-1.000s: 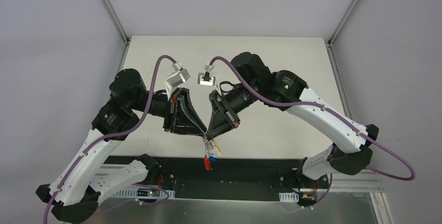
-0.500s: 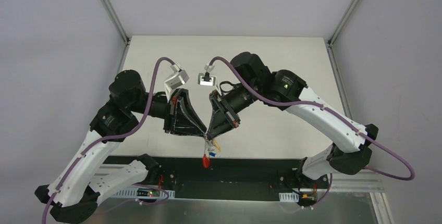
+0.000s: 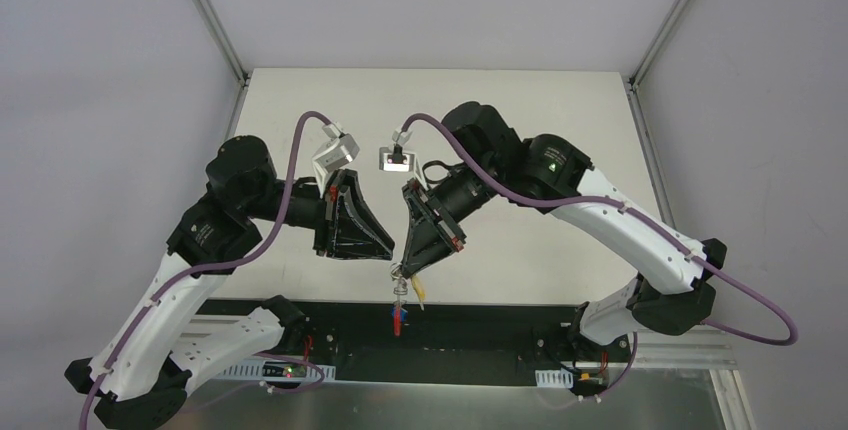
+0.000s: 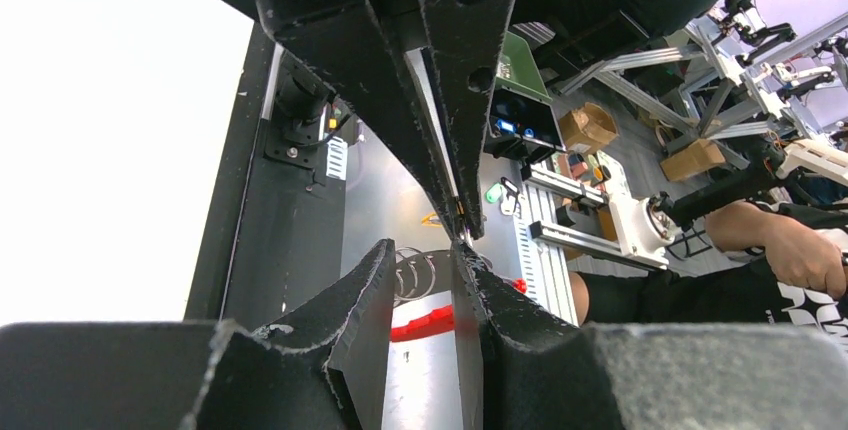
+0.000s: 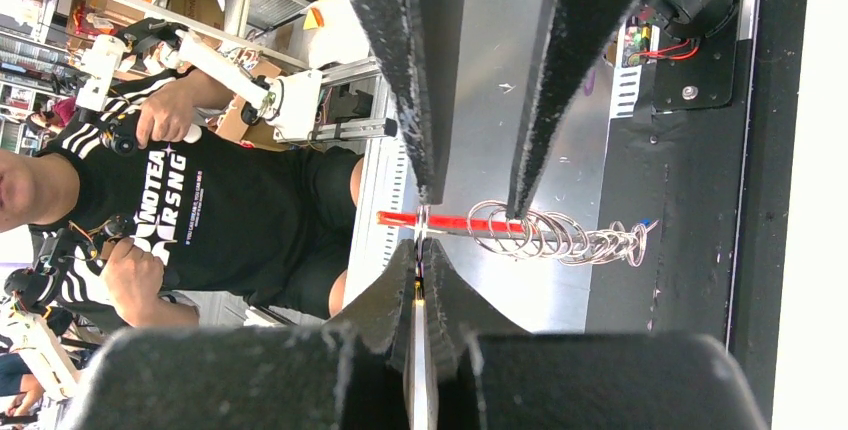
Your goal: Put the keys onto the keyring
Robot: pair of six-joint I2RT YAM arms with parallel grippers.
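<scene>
My right gripper [image 3: 401, 270] is shut, with the keyring's [image 5: 418, 290] thin silver wire pinched between its tips. From above, the yellow key [image 3: 418, 292] sticks out just below its tips. The keyring [image 3: 400, 295] hangs from those tips over the table's near edge. Its silver coils [image 5: 545, 235], red strap [image 5: 450, 221] and blue tag [image 5: 648, 221] are clear in the right wrist view. My left gripper [image 3: 392, 253] is just to the left, jaws apart. The ring's coils [image 4: 420, 272] and red strap [image 4: 425, 322] show through its gap.
The white tabletop [image 3: 520, 120] stretches behind both arms. A black base strip [image 3: 480, 325] runs along the near edge under the hanging keyring. Metal frame posts [image 3: 210, 15] rise at the back corners. A person in a black shirt [image 5: 230, 220] sits beyond the table.
The left gripper has barely moved. The keyring has swung to hang straight down from the right gripper's tips.
</scene>
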